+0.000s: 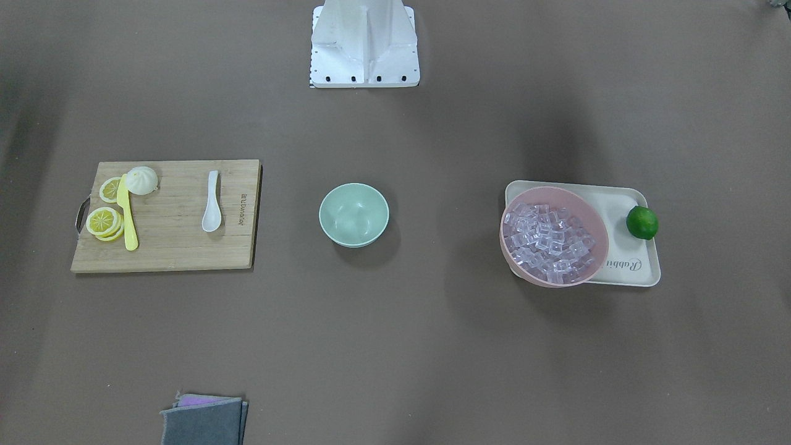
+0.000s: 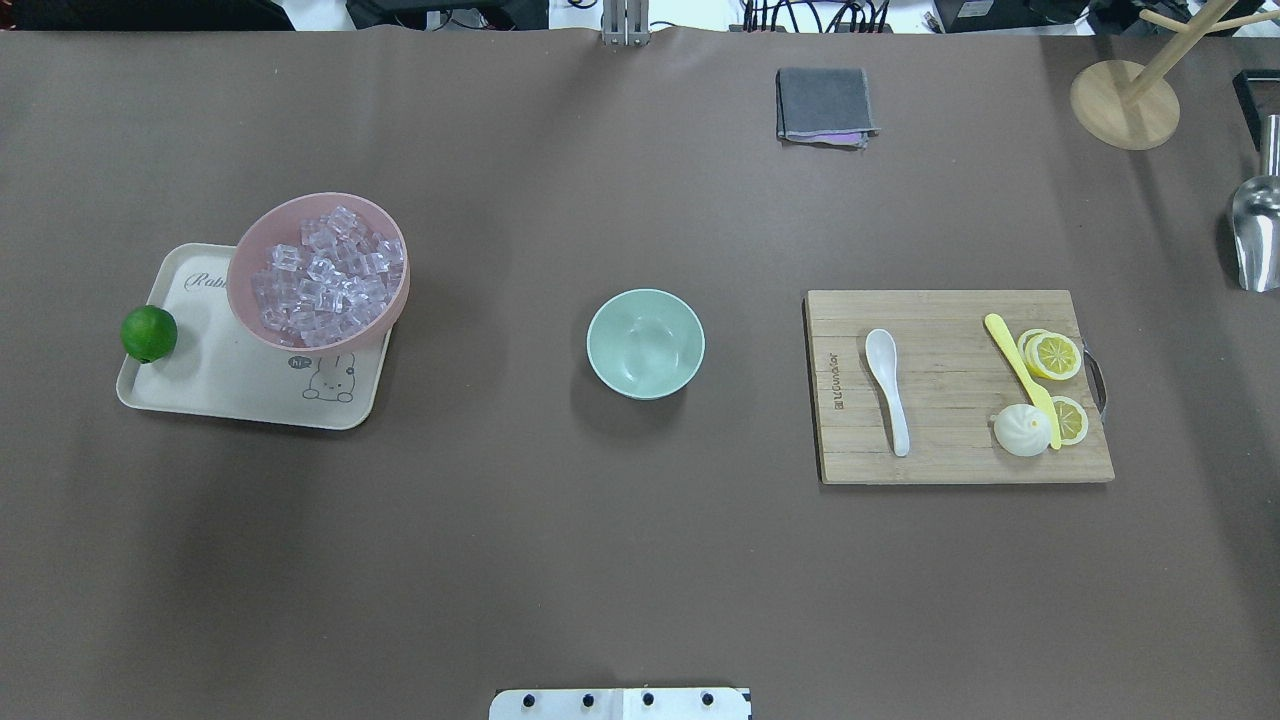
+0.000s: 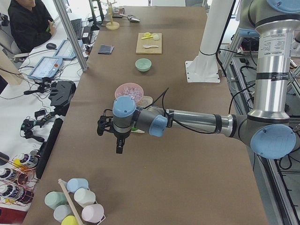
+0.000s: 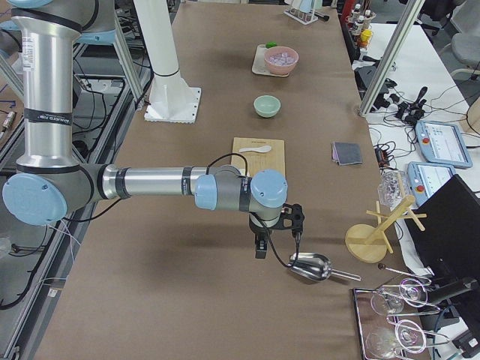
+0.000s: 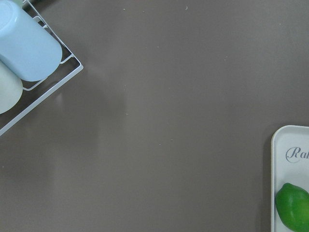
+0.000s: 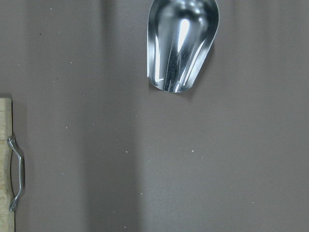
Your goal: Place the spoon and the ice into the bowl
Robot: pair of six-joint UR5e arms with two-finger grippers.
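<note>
We find the spoon (image 2: pixel 887 387) lying flat on the wooden cutting board (image 2: pixel 950 330) on our right half of the surface (image 2: pixel 640 560). Its scoop points away from us and its handle toward us. It lies apart from the yellow knife (image 2: pixel 1020 375) and the lemon slices (image 2: pixel 1057 355) at the board's outer end.

The bowl (image 2: pixel 645 343) sits upright at the middle of the surface, between the board and the tray (image 2: pixel 240 395), its pale inside bare. The ice (image 2: pixel 325 280) is heaped in the pink bowl (image 2: pixel 262 225), which rests on the tray's far corner on our left. A lime (image 2: pixel 149 333) sits at the tray's outer edge.

Our left tool (image 3: pixel 119 146) hangs over bare surface beyond the tray. Our right tool (image 4: pixel 260 246) hangs near a metal scoop (image 6: pixel 181 43) beyond the board. Both show only in the side views, so we cannot tell how far either is parted, but both grip nothing. Both are well apart from the spoon, ice and bowl.
</note>
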